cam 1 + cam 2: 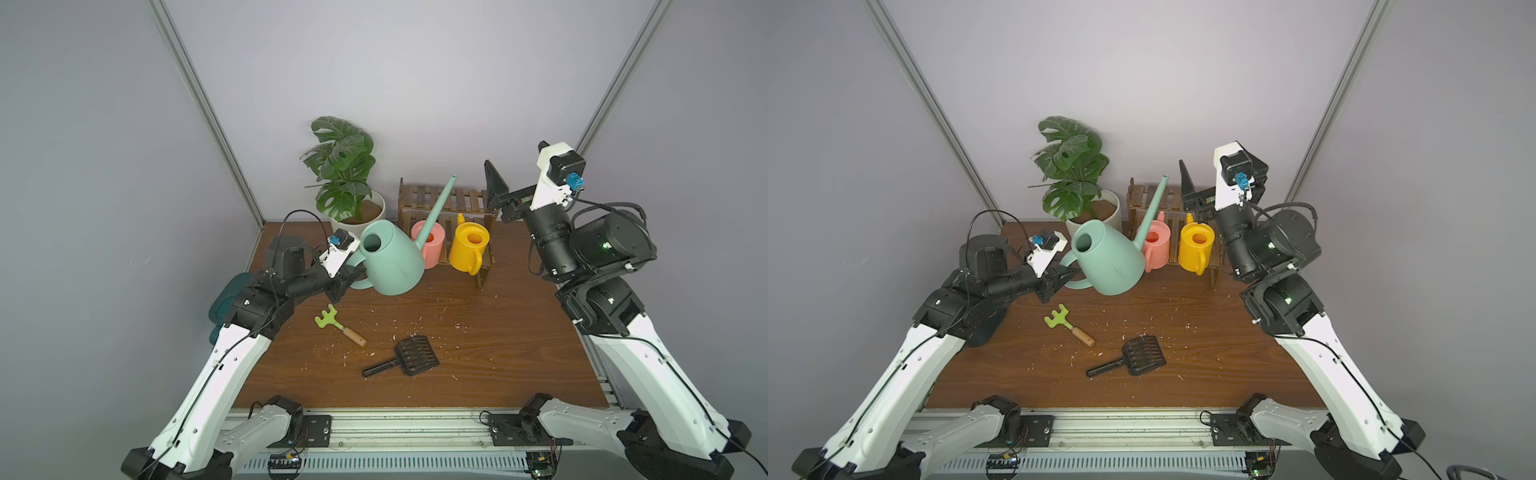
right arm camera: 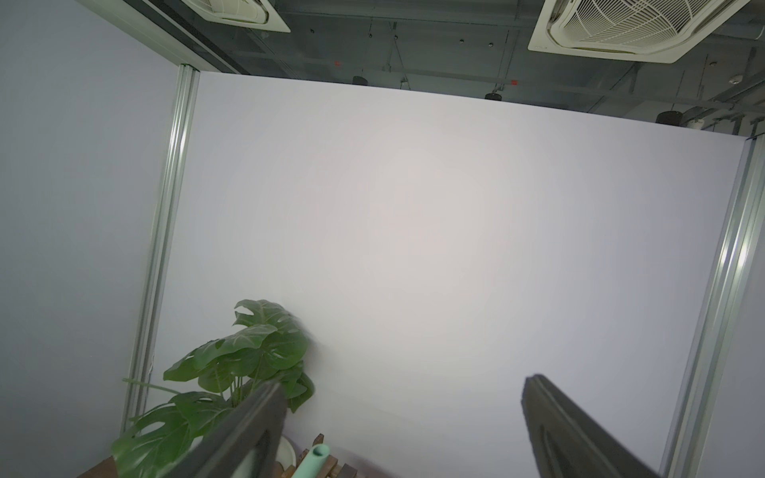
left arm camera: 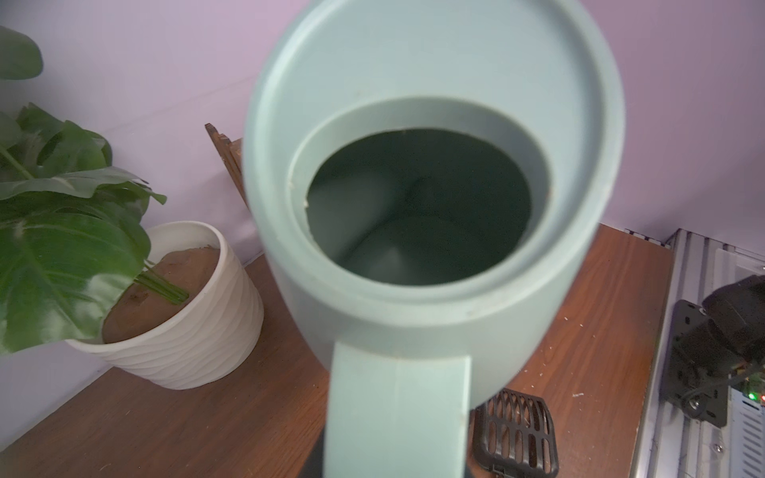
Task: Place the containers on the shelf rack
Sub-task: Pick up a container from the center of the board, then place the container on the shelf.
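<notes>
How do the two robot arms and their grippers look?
Both arms have white shells on the long links and black round joints. The left arm and right arm each carry a thin black cable. The left gripper and right gripper have black wedge-shaped fingers, with a white camera mount and a blue plug above. Small green lights glow on the right arm's joints.

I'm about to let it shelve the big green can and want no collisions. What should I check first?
1. Grip of left tool on green can by its handle: ok.
2. Upper tier of rack bare where visible: ok.
3. Lower tier free: not ok, pink can and yellow can fill it.
4. Path past right tool, open beside rack: cannot tell.
5. Long spout clear of rack: cannot tell.
</notes>
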Motion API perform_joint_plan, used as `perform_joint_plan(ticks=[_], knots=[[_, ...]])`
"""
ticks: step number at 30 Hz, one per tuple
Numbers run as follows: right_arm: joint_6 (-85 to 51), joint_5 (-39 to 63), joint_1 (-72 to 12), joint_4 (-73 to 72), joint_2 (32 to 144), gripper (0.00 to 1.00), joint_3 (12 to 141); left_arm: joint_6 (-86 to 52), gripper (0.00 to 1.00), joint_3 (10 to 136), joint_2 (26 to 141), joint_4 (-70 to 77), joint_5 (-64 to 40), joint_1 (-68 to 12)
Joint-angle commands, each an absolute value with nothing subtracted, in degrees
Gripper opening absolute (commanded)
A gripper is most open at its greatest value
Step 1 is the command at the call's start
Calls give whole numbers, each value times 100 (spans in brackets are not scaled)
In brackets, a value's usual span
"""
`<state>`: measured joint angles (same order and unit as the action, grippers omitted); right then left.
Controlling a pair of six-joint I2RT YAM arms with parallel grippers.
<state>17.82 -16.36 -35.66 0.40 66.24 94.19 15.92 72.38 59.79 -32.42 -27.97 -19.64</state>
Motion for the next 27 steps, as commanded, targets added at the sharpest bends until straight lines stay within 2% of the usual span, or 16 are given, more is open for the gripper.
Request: perform_joint_plan(ticks=[1,9,14,18,27], knots=[[1759,-1629,-3566,-371,6749,92,9874,1217,0,7729,6034,-2926,-2562,-2015],[1994,-2156,-3508,-525,7353,92,10970,798,0,8371,6617,-2929,-2431,-2019],[1864,-2302,-3101,-13,7830,93,11745,363,0,9311,7089,-2927,-1954,-2029],[1446,-2183,-2526,324,7834,94,11513,-70,0,10129,7606,-2927,-1286,-2153],[569,-1574,-1387,592,7338,94,10061,-368,0,11857,9051,-2919,1285,-3609]])
